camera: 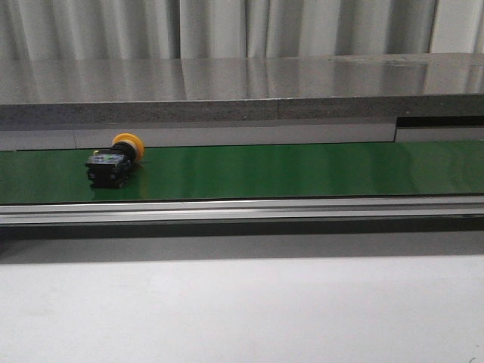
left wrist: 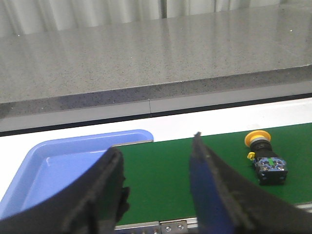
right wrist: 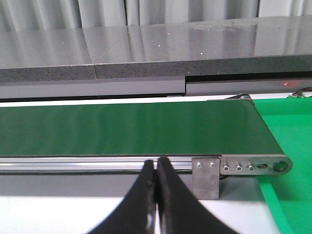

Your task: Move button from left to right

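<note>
Button (camera: 113, 160) judged light, rigid, top-heavy; boxy black body best gripped, round cap avoided. Left gripper (left wrist: 158, 190) jaws held apart; right gripper (right wrist: 156, 183) jaws closed, empty.

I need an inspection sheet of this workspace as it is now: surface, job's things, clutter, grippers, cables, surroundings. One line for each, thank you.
Surface: green conveyor belt with a metal side rail; white table in front.
Job's things: button lying on its side on the left part of the belt, yellow cap toward the far side, nothing touching it.
Clutter: blue tray at the belt's end, seen from the left wrist; nothing visible in it.
Grippers: left gripper open, holding nothing; right gripper shut, holding nothing.
Cables: dark cable behind the belt's right end.
Surroundings: grey stone ledge behind the belt, curtain beyond; green surface past the belt's right end.
</note>
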{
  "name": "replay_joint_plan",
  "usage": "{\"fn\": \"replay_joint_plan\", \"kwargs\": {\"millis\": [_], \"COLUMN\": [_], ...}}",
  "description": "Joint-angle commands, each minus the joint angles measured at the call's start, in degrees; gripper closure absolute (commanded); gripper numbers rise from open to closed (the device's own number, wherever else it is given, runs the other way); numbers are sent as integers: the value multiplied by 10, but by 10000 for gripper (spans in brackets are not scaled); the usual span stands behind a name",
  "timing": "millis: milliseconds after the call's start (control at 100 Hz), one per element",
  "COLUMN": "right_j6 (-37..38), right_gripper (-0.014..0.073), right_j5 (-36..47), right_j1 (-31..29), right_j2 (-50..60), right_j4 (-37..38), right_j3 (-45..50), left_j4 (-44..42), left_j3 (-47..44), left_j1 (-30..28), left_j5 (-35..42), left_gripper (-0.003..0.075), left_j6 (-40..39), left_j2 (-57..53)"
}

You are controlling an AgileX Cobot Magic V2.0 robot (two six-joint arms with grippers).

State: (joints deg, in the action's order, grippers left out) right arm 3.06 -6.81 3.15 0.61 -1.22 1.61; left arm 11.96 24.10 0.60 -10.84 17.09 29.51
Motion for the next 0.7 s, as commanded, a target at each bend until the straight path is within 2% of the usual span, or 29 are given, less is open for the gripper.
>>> {"fn": "replay_joint_plan", "kwargs": {"millis": [0, 140, 520, 690], "right_j6": [-1, -1, -1, -1], "right_gripper": [662, 662, 662, 662], "right_j5": [47, 47, 98, 36], "right_j1": [1, 1, 1, 1], "right_j2": [12, 12, 12, -3], "right_j4": [5, 5, 5, 9], "right_j3": [-9, -9, -19, -84], "left_j4": [8, 8, 8, 8], "left_j3": [16, 16, 16, 16], "left_j1": [4, 4, 4, 4], "left_j5": [49, 49, 49, 49], "left_gripper": [582, 738, 740, 740], "left_j6": [0, 0, 0, 0], "left_j2": [1, 1, 1, 1]}}
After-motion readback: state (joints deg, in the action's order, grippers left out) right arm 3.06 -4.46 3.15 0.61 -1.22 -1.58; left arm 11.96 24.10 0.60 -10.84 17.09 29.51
